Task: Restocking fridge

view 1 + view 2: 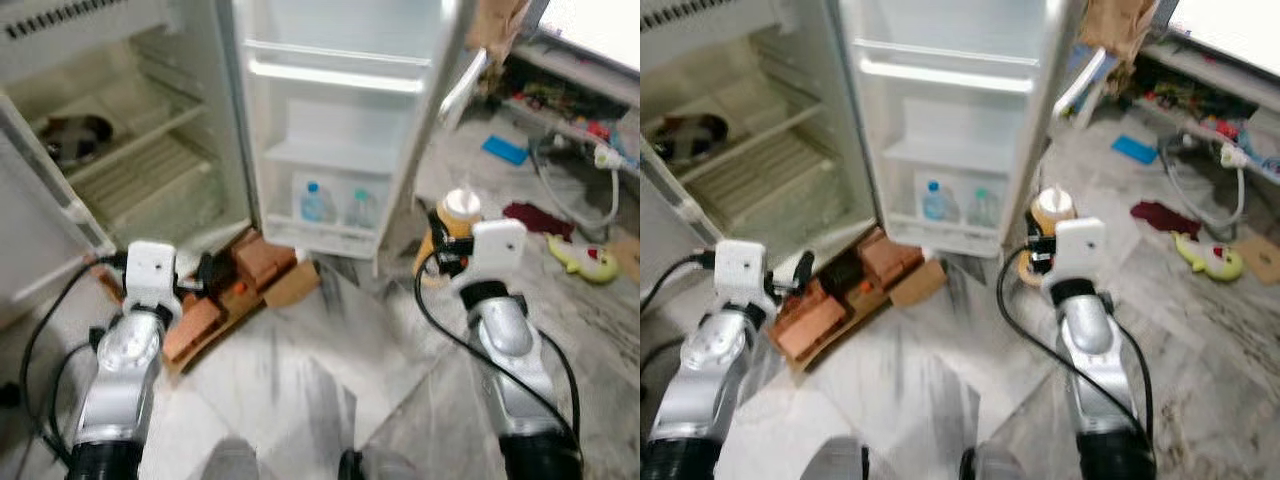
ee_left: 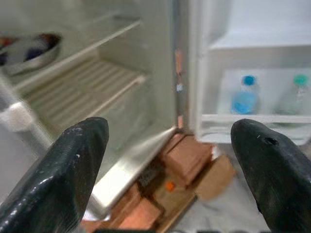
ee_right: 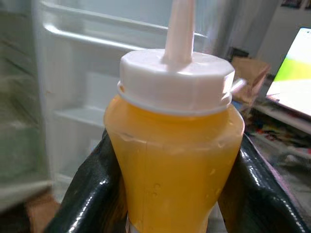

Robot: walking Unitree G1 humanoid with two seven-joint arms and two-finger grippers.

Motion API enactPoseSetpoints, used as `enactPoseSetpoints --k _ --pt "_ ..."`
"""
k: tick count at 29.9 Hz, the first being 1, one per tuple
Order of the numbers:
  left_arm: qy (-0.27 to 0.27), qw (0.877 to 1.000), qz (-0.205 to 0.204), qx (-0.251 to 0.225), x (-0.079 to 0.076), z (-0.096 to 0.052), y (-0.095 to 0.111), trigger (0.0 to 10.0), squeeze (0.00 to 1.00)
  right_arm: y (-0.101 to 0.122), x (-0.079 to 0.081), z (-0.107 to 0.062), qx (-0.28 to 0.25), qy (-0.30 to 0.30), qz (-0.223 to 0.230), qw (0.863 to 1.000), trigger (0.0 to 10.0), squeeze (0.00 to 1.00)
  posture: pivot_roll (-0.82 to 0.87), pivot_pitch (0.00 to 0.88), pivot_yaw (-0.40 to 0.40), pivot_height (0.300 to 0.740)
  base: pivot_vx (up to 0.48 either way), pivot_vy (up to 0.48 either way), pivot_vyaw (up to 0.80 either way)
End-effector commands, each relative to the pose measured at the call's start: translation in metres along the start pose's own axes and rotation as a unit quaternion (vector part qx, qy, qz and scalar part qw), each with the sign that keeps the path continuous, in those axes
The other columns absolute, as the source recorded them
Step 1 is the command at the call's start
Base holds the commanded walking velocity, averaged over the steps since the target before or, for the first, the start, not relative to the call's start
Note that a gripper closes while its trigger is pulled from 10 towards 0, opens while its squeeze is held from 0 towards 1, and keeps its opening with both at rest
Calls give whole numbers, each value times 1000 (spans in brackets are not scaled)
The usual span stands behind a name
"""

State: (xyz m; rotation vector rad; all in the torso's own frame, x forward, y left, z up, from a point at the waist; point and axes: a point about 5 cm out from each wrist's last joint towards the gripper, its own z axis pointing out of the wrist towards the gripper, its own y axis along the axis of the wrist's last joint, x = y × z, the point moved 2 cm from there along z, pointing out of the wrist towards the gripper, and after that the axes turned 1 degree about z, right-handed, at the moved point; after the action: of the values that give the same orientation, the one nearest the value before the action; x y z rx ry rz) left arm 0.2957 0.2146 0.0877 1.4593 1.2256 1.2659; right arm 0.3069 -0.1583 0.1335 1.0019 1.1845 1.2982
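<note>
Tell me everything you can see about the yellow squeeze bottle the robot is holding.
The squeeze bottle looks like soft translucent plastic full of yellow-orange sauce, narrowing below a wide shoulder. A white ribbed screw cap carries a pale tapered nozzle pointing up, so it is upright. The right gripper clamps it, one black finger on each side. It is held above the floor, near the open fridge door.

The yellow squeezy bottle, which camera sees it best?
The right wrist view: the yellow bottle looms close between the right gripper's black fingers, with its white cap and nozzle sharp. Both eye views show it small and blurry near the open fridge door.
</note>
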Motion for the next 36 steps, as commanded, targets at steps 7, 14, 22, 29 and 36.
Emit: enactPoseSetpoints --k 7,14,22,29,36 --pt "7 1000 -11 -3 2 0 0 10000 0 7 -3 6 -14 -2 -2 1000 10000 0 15 84 -89 740 0 465 -343" --pt "-9 999 -7 -31 -1 0 7 10000 0 11 2 8 -24 3 -7 1000 10000 0 15 96 -83 740 0 0 0" --pt "-31 999 -10 -30 -4 -8 0 10000 0 4 -5 2 -13 -15 -19 1000 10000 0 14 99 -79 740 0 0 0" --pt "-40 999 -13 -13 -4 -22 -14 10000 0 -13 -6 -15 17 -31 -1 999 10000 0 17 100 -67 740 39 0 0" --pt "-45 999 -13 -20 -8 -17 -10 10000 0 -15 0 -16 19 -24 -5 1000 10000 0 16 105 -72 740 333 0 0"
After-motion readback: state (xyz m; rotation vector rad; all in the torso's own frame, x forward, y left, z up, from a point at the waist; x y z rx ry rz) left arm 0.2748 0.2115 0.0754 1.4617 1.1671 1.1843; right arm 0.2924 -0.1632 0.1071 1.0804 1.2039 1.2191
